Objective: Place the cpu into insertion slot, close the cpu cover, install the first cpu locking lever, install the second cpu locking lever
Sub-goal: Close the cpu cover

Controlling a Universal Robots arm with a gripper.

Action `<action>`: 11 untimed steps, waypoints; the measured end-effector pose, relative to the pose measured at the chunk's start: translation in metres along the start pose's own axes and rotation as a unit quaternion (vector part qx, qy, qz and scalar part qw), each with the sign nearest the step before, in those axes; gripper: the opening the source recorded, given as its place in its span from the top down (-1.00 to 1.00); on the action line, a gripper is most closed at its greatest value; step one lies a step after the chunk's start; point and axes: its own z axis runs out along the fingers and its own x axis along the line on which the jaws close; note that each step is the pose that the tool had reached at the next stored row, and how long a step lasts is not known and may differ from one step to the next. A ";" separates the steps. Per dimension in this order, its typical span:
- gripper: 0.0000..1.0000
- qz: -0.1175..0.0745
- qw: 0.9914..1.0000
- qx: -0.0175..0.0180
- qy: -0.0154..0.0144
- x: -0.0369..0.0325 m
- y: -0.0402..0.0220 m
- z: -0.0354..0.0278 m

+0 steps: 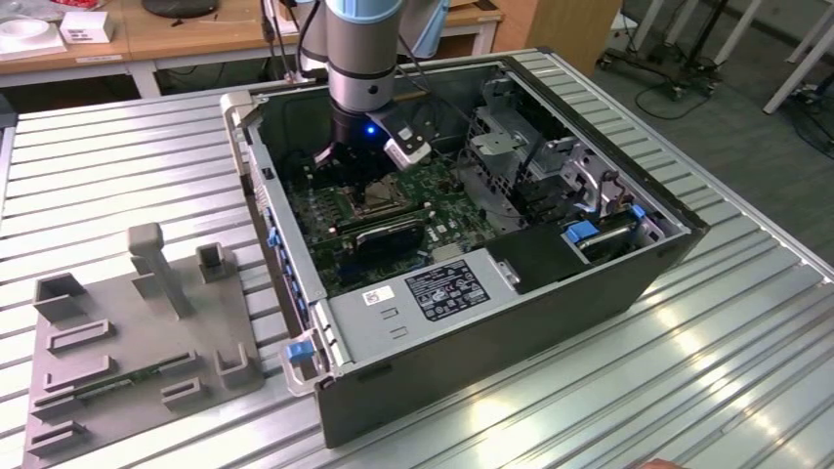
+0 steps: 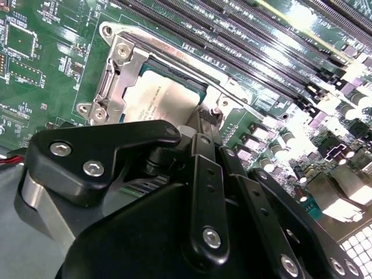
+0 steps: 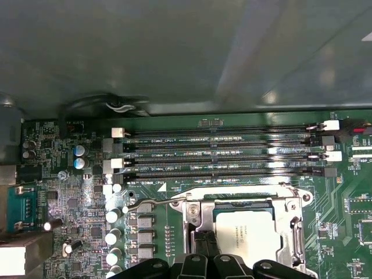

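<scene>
The cpu (image 3: 250, 235) (image 2: 165, 99), a flat square chip with a silvery-tan top, lies in the socket on the green motherboard. The silver cpu cover (image 3: 289, 224) (image 2: 123, 70) lies flat around it, and the chip shows through its window. A thin wire locking lever (image 3: 152, 203) runs along one side of the socket, its hooked end pointing outward. My gripper (image 3: 204, 247) (image 2: 204, 122) (image 1: 352, 166) is shut, its black fingertips together right at the socket's edge beside the cpu. I cannot tell whether anything is pinched between them.
The arm reaches down into an open computer case (image 1: 248, 176) on a ribbed metal table. Memory slots (image 3: 221, 154) run beside the socket, and capacitors (image 3: 113, 235) stand near it. A drive cage (image 1: 521, 147) and power supply (image 1: 443, 293) crowd the case. A grey fixture tray (image 1: 131, 332) lies at the exterior view's left.
</scene>
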 end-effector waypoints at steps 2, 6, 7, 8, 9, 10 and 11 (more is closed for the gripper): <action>0.79 0.000 1.000 0.000 0.000 0.0000 0.0000 0.0001; 0.79 0.000 1.000 0.000 0.000 0.0000 0.0000 0.0002; 0.79 0.000 1.000 0.000 0.000 0.0000 0.0000 0.0002; 0.79 0.000 1.000 0.000 0.000 0.0000 0.0000 0.0003; 0.79 0.000 1.000 0.000 0.000 0.0000 0.0000 0.0005; 0.79 0.000 1.000 0.000 0.000 0.0000 0.0000 0.0006; 0.79 0.000 1.000 0.000 0.000 0.0000 -0.0001 0.0007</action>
